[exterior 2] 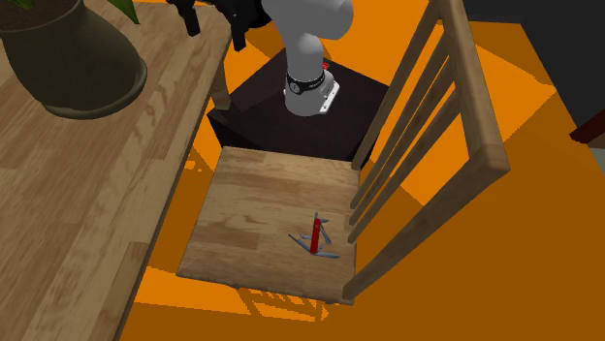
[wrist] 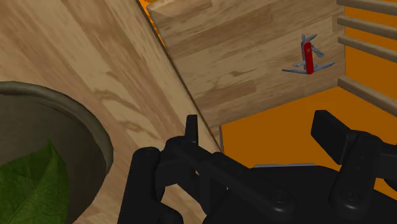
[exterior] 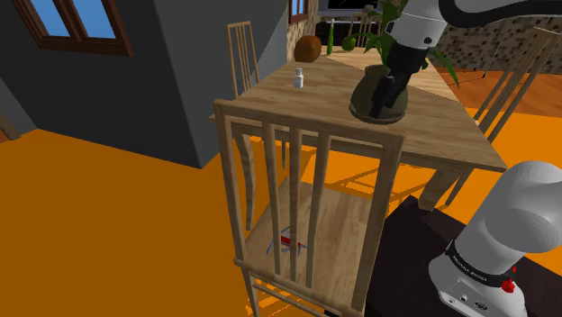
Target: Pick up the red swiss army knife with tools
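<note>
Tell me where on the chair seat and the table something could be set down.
The chair seat is bare from the wooden table to the red Swiss army knife, which lies close to the backrest. The table is bare below the plant pot in the second exterior view.

A red swiss army knife with grey tools fanned out [exterior 2: 315,235] lies flat on a light wooden chair seat [exterior 2: 247,208], near its slatted wooden backrest [exterior 2: 427,131]. Beside the seat stands a wooden table [exterior 2: 87,203] bearing a dark round plant pot [exterior 2: 68,68]. Beyond it, the white arm base [exterior 2: 310,53] sits on a dark box stand [exterior 2: 281,121].
</note>
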{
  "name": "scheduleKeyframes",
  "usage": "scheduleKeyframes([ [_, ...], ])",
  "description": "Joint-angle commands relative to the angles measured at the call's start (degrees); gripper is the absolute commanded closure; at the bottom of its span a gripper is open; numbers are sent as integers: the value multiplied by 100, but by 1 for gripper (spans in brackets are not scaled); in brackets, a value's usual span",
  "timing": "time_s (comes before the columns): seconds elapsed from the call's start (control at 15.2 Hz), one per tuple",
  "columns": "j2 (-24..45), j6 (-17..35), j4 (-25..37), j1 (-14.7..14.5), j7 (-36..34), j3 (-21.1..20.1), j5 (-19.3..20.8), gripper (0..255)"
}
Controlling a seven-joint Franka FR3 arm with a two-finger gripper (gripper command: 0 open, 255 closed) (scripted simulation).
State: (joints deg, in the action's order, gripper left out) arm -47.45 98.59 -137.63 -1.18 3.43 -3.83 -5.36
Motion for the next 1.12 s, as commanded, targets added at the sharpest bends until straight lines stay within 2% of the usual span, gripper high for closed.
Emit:
scheduleKeyframes([
  [0.0, 0, 0, 0, 0, 0, 0, 0, 0],
  [0.53, 590, 1301, -814, -364, -115, -573, -324, 0],
  [1.06, 1681, 2718, -1239, -691, -257, -1198, -572, 0],
])
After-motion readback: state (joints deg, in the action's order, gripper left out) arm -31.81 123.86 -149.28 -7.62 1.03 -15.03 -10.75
